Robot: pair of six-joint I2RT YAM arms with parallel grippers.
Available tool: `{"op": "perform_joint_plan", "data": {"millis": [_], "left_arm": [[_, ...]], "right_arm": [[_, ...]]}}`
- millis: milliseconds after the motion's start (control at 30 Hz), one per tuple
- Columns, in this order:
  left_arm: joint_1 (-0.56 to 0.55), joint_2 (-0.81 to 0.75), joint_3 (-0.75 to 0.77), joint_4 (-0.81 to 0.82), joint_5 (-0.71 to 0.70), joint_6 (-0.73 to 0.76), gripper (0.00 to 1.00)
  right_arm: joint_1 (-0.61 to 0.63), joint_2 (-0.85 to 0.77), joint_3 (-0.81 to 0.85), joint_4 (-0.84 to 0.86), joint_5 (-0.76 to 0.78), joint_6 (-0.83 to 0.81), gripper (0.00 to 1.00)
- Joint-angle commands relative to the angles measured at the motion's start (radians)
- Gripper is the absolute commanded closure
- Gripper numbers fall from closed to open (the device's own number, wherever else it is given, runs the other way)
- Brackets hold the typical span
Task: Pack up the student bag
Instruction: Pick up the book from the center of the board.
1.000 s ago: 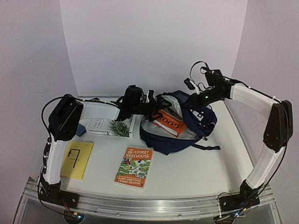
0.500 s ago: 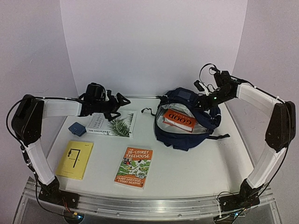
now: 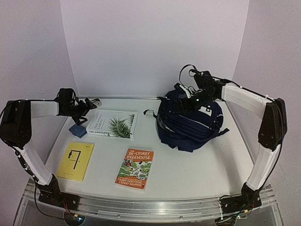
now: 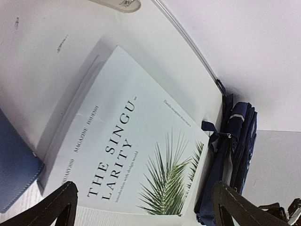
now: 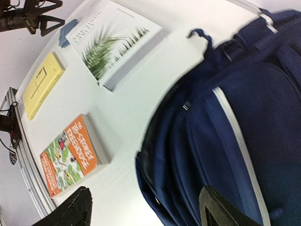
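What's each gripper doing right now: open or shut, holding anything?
Left gripper: open, empty.
Right gripper: open, empty, over the student bag.

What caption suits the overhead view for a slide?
Right tool open over the navy backpack; the Singularity book, orange Treehouse book and yellow book lie alongside.

"THE SINGU-LARITY" on white palm-leaf book [image 4: 136, 155], "78-STOREY TREEHOUSE" on orange book [image 3: 135, 168]

Bright, even light, soft shadows; the student bag [image 5: 225, 117] looks blurred in the right wrist view.
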Motion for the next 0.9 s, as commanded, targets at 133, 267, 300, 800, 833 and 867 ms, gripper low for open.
{"op": "perform_joint_plan", "data": {"millis": [133, 267, 300, 800, 833, 867], "left_arm": [[0.077, 0.046, 0.041, -0.064, 0.031, 0.141, 0.00], [0.092, 0.081, 0.056, -0.070, 0.026, 0.172, 0.00], [0.092, 0.086, 0.053, -0.059, 0.031, 0.174, 0.00], [0.017, 0.208, 0.050, 0.062, 0.164, 0.185, 0.16], [-0.001, 0.211, 0.056, 0.056, 0.155, 0.187, 0.17], [-0.013, 0.215, 0.060, 0.057, 0.151, 0.183, 0.18]], "right_arm": [[0.124, 0.188, 0.151, 0.170, -0.025, 0.224, 0.23], [0.175, 0.272, 0.202, 0.239, -0.027, 0.311, 0.23], [0.183, 0.299, 0.216, 0.255, -0.024, 0.331, 0.23], [0.216, 0.664, 0.441, 0.434, -0.083, 0.618, 0.31], [0.216, 0.675, 0.451, 0.436, -0.085, 0.627, 0.32], [0.217, 0.688, 0.456, 0.436, -0.085, 0.631, 0.32]]}}
